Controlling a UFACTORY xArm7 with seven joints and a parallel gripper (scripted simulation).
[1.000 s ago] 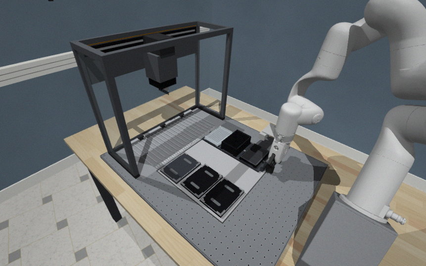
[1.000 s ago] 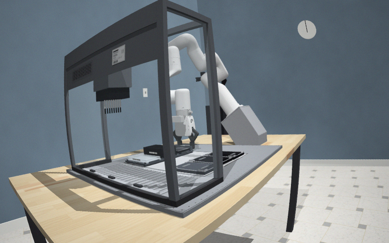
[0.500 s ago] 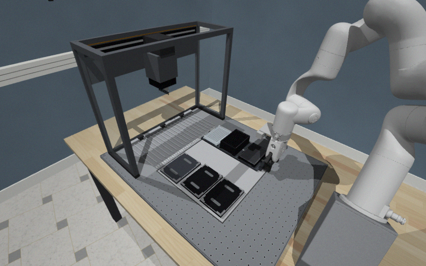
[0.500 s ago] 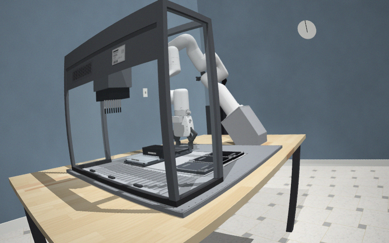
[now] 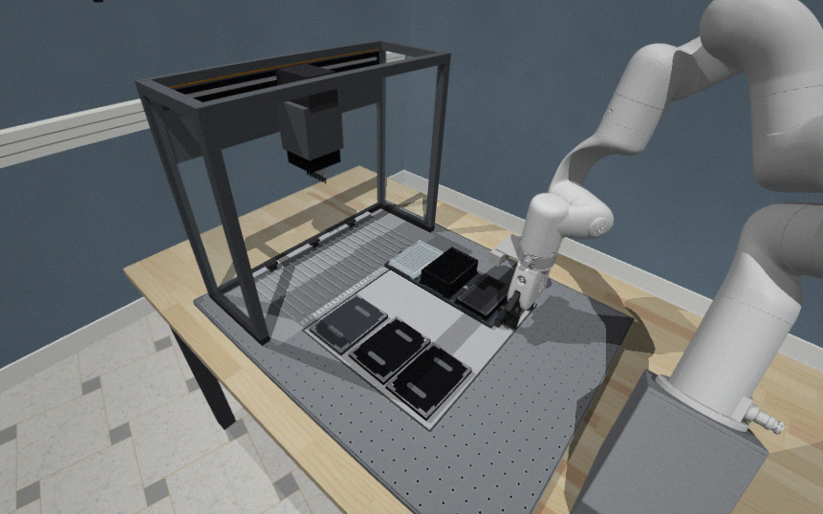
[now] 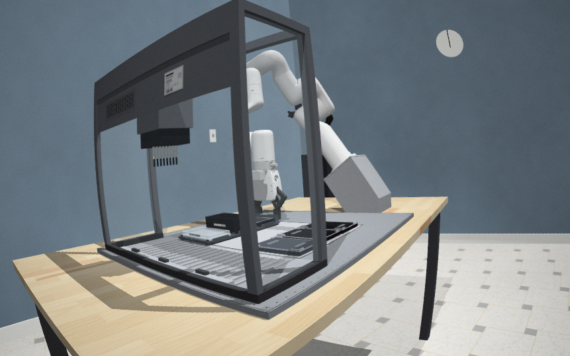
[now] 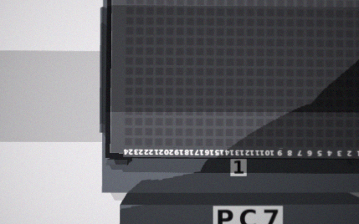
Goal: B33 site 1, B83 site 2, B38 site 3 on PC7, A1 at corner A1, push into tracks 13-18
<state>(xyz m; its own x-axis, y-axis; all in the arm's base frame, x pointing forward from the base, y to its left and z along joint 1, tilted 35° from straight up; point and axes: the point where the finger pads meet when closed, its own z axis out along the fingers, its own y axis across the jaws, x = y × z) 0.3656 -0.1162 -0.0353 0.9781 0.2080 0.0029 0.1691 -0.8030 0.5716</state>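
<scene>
My jaws are closed on the handle [image 7: 248, 211] of PC7 [image 5: 497, 300], beside B33 [image 7: 239, 79] on site 1.

Wrist view: dark 384-well plate [image 7: 239, 75] cut off at top and right edges — row letters blurred. Grey carrier handle label "PC7" [image 7: 248, 216] clipped at bottom edge. Exterior view: gripper fingertips [image 6: 275, 211] partly hidden behind the dark instrument frame post [image 6: 241, 177].

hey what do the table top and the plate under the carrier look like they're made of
The table top looks like pale wood, matt, going by its plank grain. The base plate looks like grey metal, likely a matt anodised breadboard, judging by its regular grid of small holes; painted board can't be ruled out.
</scene>
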